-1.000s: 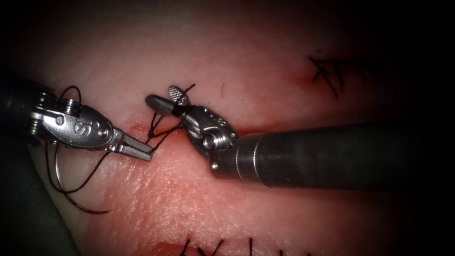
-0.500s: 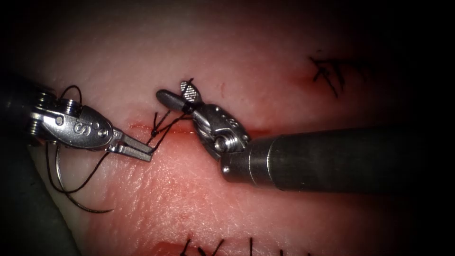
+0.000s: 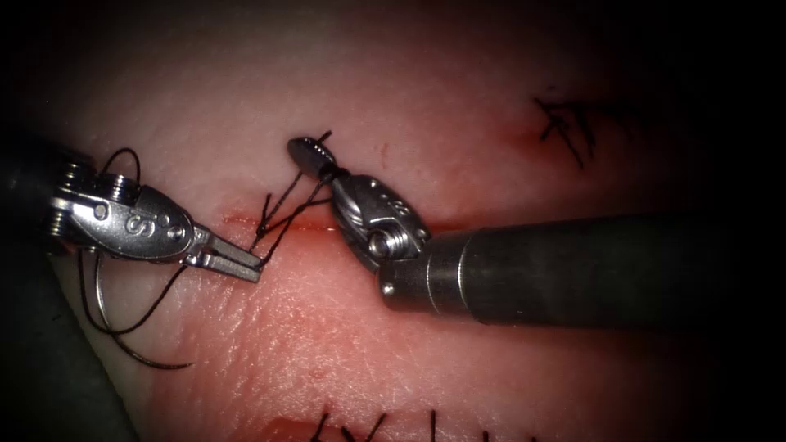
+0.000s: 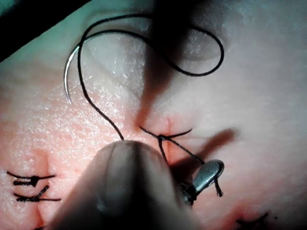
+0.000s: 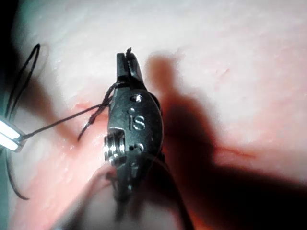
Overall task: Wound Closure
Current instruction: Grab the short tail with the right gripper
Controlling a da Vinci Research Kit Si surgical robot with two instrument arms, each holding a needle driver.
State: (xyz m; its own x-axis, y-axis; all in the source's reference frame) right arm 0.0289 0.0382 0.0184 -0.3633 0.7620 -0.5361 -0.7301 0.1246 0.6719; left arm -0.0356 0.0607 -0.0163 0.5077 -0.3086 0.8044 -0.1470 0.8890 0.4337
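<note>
Jaws of the right tool (image 3: pixel 309 153), wide apart a second ago, have now closed on the thread (image 3: pixel 282 214) above the cut (image 3: pixel 311 225). The left tool (image 3: pixel 246 266) stays pinched on thread just below the cut, so a knot (image 4: pixel 162 138) looks underway. The needle (image 3: pixel 100 290) lies loose on the tissue (image 3: pixel 458 123), far left, held by neither.

A surgical training bench: pale pink pork-belly tissue (image 3: pixel 426 344) with a thin red cut (image 3: pixel 303 225), black stitched thread (image 3: pixel 565 123), and two slim metal-jawed robotic tools under endoscope lighting.
</note>
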